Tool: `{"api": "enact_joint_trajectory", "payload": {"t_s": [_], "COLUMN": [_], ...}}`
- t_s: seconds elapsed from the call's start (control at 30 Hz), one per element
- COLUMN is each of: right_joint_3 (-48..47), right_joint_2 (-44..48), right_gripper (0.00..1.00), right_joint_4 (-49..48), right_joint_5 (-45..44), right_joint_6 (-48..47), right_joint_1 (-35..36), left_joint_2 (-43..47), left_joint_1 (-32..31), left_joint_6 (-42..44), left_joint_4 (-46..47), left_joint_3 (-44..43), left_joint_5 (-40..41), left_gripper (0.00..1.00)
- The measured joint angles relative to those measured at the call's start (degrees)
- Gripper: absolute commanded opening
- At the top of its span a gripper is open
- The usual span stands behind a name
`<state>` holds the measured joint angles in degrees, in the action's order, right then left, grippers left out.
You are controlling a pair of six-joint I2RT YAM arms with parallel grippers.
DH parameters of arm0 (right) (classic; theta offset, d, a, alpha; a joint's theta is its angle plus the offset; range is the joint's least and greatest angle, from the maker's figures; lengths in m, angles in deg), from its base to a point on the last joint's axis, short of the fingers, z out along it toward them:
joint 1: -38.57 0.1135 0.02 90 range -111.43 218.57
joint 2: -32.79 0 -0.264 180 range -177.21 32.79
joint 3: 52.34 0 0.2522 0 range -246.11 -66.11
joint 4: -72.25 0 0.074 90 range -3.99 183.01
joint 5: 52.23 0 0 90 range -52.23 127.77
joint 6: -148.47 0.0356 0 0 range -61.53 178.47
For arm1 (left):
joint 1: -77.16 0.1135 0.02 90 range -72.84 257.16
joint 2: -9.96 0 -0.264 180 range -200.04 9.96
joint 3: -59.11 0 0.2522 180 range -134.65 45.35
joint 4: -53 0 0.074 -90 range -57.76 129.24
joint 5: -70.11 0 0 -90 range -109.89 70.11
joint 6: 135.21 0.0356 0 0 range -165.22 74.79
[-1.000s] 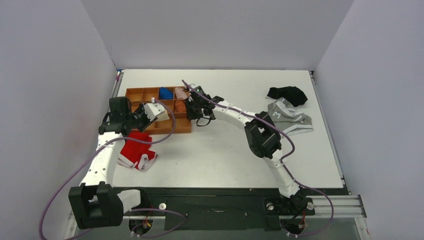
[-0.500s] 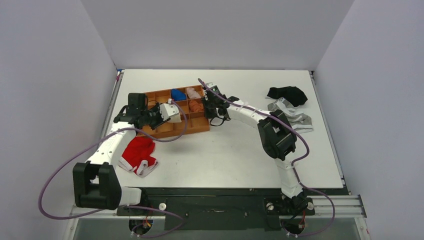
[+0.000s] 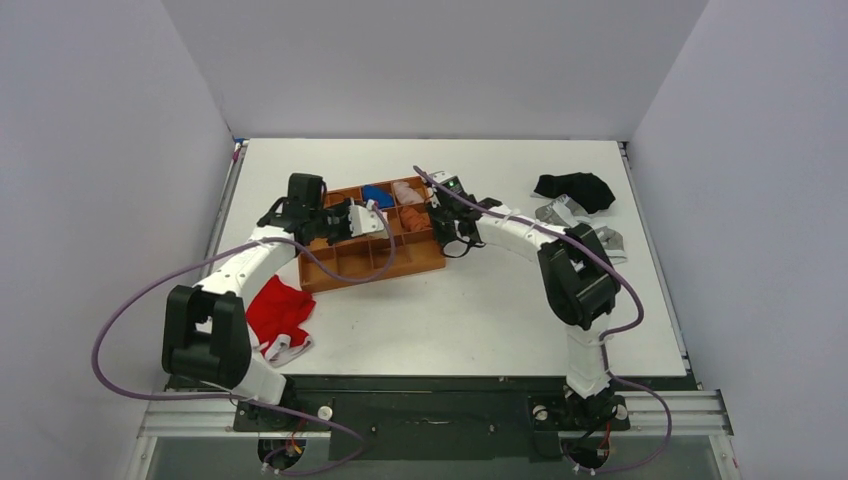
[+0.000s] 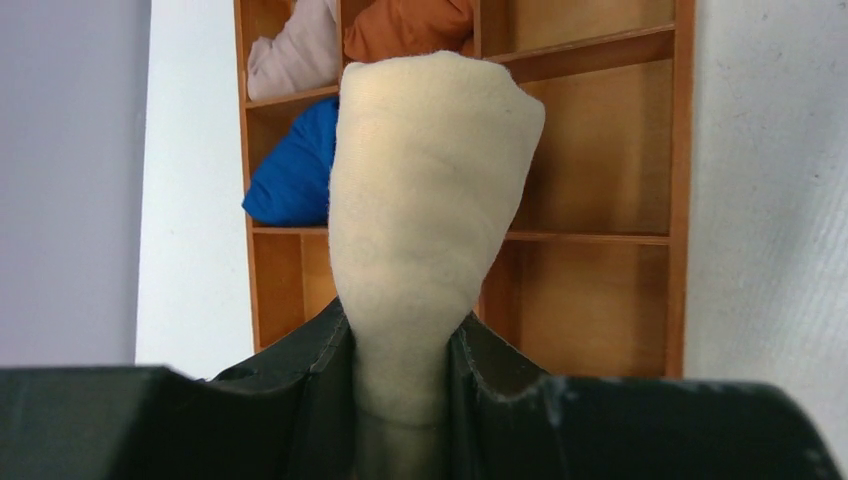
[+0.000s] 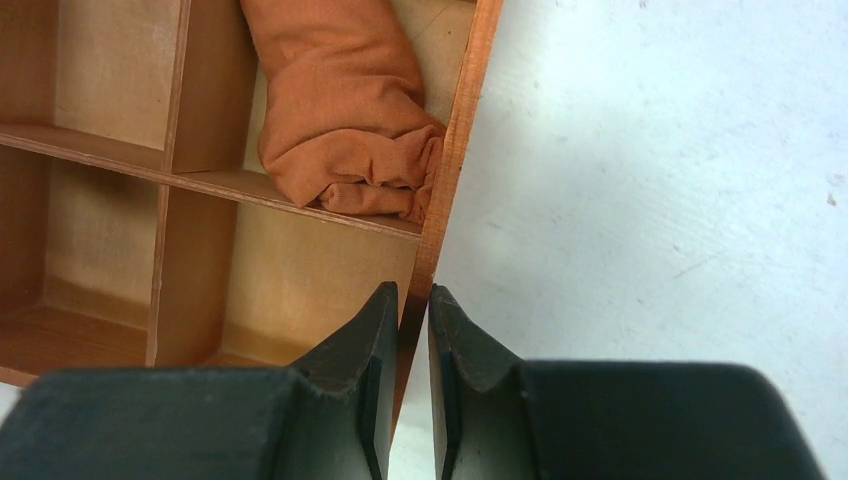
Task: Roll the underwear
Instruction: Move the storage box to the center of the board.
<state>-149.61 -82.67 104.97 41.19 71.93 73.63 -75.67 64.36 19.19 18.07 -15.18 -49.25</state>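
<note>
The underwear is a small cream roll (image 4: 425, 210), held in my left gripper (image 4: 405, 335), whose jaws are shut on its lower end. In the top view the roll (image 3: 366, 219) hangs over the middle of the wooden divided tray (image 3: 385, 262). My right gripper (image 5: 412, 300) is shut on the tray's right wall (image 5: 450, 190), one finger inside and one outside. In the top view the right gripper (image 3: 443, 222) sits at the tray's right end.
The tray holds a blue roll (image 3: 376, 194), a pale pink roll (image 3: 405, 190) and an orange roll (image 5: 345, 110). A red garment with white trim (image 3: 280, 312) lies at the front left. A black garment (image 3: 575, 187) and a grey one (image 3: 600, 240) lie at the right.
The tray has been dragged to the right and turned, with my right gripper on its wall. My left gripper has moved right with the cream roll, staying over the tray.
</note>
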Motion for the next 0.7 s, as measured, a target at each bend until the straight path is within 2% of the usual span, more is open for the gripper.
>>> {"api": "enact_joint_trajectory", "payload": {"t_s": [0.37,0.7], "right_joint_3": [7.0,8.7], "right_joint_2": [5.0,6.2], "right_gripper": [0.00,0.00], "right_joint_4": [-0.5,-0.8], "right_joint_5": [5.2,9.9], "right_joint_6": [-3.0,-5.2], "right_joint_1": [-5.3,-7.4], "left_joint_2": [-8.7,-14.9], "left_joint_1": [-6.8,-11.6], "left_joint_6": [7.9,8.7], "left_joint_4": [2.9,7.4], "left_joint_3": [-3.2,-8.1], "left_joint_5": [-2.5,-1.2], "left_gripper": [0.00,0.00]}}
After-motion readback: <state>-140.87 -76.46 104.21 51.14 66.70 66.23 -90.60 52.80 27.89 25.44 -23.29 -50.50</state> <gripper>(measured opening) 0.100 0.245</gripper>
